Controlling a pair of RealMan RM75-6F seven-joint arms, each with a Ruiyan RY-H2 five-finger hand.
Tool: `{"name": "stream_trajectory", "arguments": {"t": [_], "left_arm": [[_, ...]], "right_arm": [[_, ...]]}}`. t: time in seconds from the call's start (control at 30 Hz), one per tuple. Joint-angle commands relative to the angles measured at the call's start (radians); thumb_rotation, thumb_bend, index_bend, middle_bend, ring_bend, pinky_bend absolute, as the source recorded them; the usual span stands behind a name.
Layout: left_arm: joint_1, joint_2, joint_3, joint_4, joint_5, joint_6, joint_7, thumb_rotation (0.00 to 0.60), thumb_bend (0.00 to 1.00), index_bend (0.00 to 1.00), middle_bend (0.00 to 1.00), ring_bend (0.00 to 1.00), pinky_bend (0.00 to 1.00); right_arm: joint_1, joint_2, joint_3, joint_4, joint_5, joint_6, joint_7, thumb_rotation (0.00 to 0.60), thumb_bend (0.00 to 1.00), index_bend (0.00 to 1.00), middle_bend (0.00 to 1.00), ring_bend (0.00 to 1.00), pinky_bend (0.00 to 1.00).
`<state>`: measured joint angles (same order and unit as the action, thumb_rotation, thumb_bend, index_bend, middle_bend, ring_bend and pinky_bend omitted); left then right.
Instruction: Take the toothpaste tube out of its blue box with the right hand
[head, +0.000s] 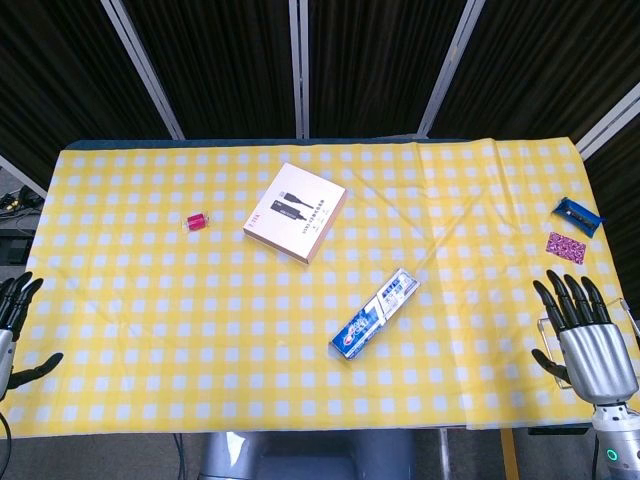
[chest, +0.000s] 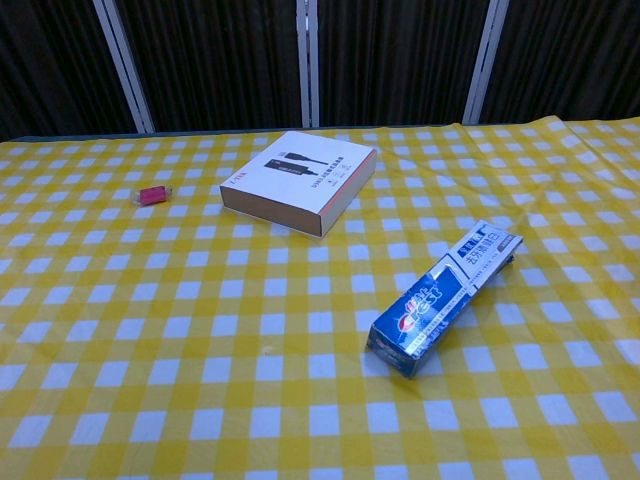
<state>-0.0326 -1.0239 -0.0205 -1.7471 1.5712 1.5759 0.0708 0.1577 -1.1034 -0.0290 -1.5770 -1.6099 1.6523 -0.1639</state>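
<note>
At the near edge of the table (head: 120, 350), covered in yellow-and-white checked cloth, the right hand (head: 585, 335) hovers by the right corner and the left hand (head: 15, 320) by the left, both empty with fingers spread, likely waiting to start. The blue toothpaste box (head: 376, 313), a long glossy carton, lies flat and diagonal right of centre, apparently still closed, the tube unseen. Farther back lie a flat white cable box (head: 295, 211) and a small red object (head: 195, 221).

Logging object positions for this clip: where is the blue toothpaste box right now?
The blue toothpaste box lies flat on the checkered tablecloth, right of centre in the head view, just in front of the white flat box.
</note>
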Motion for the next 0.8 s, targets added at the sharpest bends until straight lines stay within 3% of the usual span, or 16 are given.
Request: {"name": "stream_trajectory", "arguments": {"t": [0.03, 0.3, 0.57, 0.8], "left_arm": [[0.001, 0.000, 0.001, 0.000, 0.002, 0.002, -0.001, 0.600, 0.00, 0.00, 0.00, 0.00, 0.00], [-0.001, -0.003, 0.002, 0.000, 0.004, -0.003, 0.002, 0.600, 0.00, 0.00, 0.00, 0.00, 0.00], [-0.018, -0.022, -0.013, 0.005, -0.038, -0.041, 0.038, 0.600, 0.00, 0.00, 0.00, 0.00, 0.00], [-0.035, -0.047, -0.029, 0.025, -0.085, -0.074, 0.064, 0.600, 0.00, 0.00, 0.00, 0.00, 0.00]], "right_arm": [[-0.005, -0.002, 0.005, 0.000, 0.002, -0.010, 0.011, 0.600, 0.00, 0.00, 0.00, 0.00, 0.00], [0.029, -0.015, 0.008, 0.028, -0.044, -0.075, 0.041, 0.600, 0.00, 0.00, 0.00, 0.00, 0.00], [0.314, -0.027, -0.029, 0.143, -0.249, -0.433, 0.172, 0.600, 0.00, 0.00, 0.00, 0.00, 0.00], [0.465, -0.111, -0.035, 0.219, -0.317, -0.604, 0.176, 0.600, 0.00, 0.00, 0.00, 0.00, 0.00]]}}
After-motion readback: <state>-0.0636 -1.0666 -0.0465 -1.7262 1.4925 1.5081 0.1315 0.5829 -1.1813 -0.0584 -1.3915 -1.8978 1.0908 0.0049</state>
